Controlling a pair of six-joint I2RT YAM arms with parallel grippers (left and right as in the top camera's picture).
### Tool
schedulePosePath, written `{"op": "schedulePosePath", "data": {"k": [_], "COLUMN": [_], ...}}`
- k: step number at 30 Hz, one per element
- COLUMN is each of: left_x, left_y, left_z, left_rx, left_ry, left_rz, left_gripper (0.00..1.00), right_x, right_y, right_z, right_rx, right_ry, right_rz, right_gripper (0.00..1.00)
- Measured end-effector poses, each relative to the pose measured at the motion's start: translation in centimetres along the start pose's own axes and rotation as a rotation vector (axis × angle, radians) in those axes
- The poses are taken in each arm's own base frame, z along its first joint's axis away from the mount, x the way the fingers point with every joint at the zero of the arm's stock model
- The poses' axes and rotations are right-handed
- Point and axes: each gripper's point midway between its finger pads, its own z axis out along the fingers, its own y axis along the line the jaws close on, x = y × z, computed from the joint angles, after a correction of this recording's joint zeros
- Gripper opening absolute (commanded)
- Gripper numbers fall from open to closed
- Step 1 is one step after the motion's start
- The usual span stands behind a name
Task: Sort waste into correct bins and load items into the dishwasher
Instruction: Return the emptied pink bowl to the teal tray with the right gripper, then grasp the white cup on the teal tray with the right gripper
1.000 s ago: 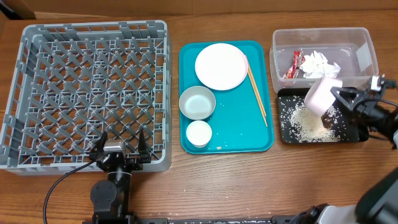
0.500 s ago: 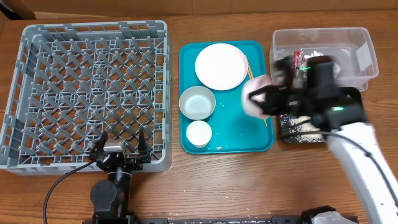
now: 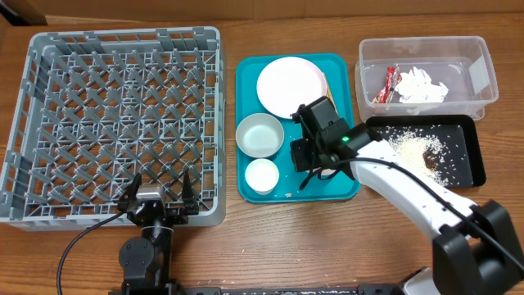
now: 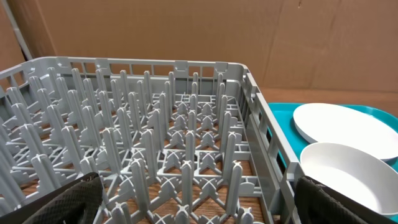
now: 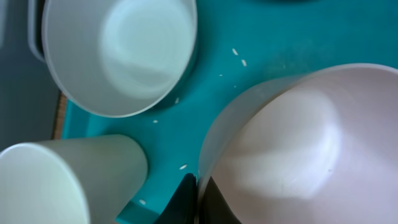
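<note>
My right gripper (image 3: pixel 305 156) (image 5: pixel 198 196) is shut on the rim of a pinkish-white bowl (image 5: pixel 286 143), low over the teal tray (image 3: pixel 336 184); in the overhead view the wrist hides that bowl. Beside it stand a white bowl (image 3: pixel 259 135) (image 5: pixel 118 53) and a small cup (image 3: pixel 262 175) (image 5: pixel 62 180). The plate (image 3: pixel 291 86) lies at the tray's far end, and the chopsticks (image 3: pixel 325 82) are mostly covered by the arm. My left gripper (image 3: pixel 157 195) (image 4: pixel 199 211) hangs open at the near edge of the grey dish rack (image 3: pixel 123 123) (image 4: pixel 174 124).
A clear tub (image 3: pixel 479 74) at the far right holds a red wrapper (image 3: pixel 385 84) and crumpled paper (image 3: pixel 419 86). In front of it a black tray (image 3: pixel 471 164) carries scattered rice scraps (image 3: pixel 407 146) and a brown lump (image 3: pixel 430 156). A few grains lie on the teal tray.
The right arm has swung left with the bowl, from above the black tray to low over the teal tray. The rice on the black tray is now uncovered. The left arm has not moved.
</note>
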Motion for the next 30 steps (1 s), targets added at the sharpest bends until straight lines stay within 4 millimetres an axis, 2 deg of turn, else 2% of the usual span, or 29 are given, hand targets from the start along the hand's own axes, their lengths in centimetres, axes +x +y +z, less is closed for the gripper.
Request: {"op": "schedulePosePath", "data": {"k": [2, 4, 6, 8, 12, 14, 16, 19, 22, 25, 30], "left_x": [0.0, 0.0, 0.0, 0.0, 0.0, 0.0, 0.0, 0.0, 0.0, 0.0, 0.0], "left_y": [0.0, 0.0, 0.0, 0.0, 0.0, 0.0, 0.0, 0.0, 0.0, 0.0, 0.0], "left_z": [0.0, 0.0, 0.0, 0.0, 0.0, 0.0, 0.0, 0.0, 0.0, 0.0, 0.0], "left_rx": [0.000, 0.000, 0.000, 0.000, 0.000, 0.000, 0.000, 0.000, 0.000, 0.000, 0.000], "left_ry": [0.000, 0.000, 0.000, 0.000, 0.000, 0.000, 0.000, 0.000, 0.000, 0.000, 0.000], "left_rz": [0.000, 0.000, 0.000, 0.000, 0.000, 0.000, 0.000, 0.000, 0.000, 0.000, 0.000], "left_gripper": [1.00, 1.00, 1.00, 1.00, 1.00, 0.99, 1.00, 1.00, 1.00, 1.00, 1.00], "right_x": [-0.1, -0.1, -0.1, 0.0, 0.3, -0.2, -1.6, -4.7, -6.0, -4.4, -0.9], "right_y": [-0.3, -0.6, -0.8, -0.9, -1.0, -0.7, 0.1, 2.3, 3.7, 4.3, 5.5], "right_z": [0.6, 1.1, 1.5, 1.8, 1.4, 0.2, -1.5, -5.5, -8.1, -8.6, -6.4], "right_rx": [0.016, 0.030, 0.039, 0.046, 0.058, 0.063, 0.057, 0.009, -0.040, -0.064, -0.073], "right_ry": [-0.001, 0.002, 0.008, 0.011, 0.042, 0.063, 0.058, 0.013, -0.012, 0.054, 0.170], "right_rz": [0.001, 0.005, 0.005, 0.011, 0.013, 0.016, 0.019, 0.019, 0.046, 0.094, 0.141], "right_gripper": [0.06, 0.15, 0.21, 0.32, 0.44, 0.52, 0.60, 0.62, 0.62, 0.62, 0.61]}}
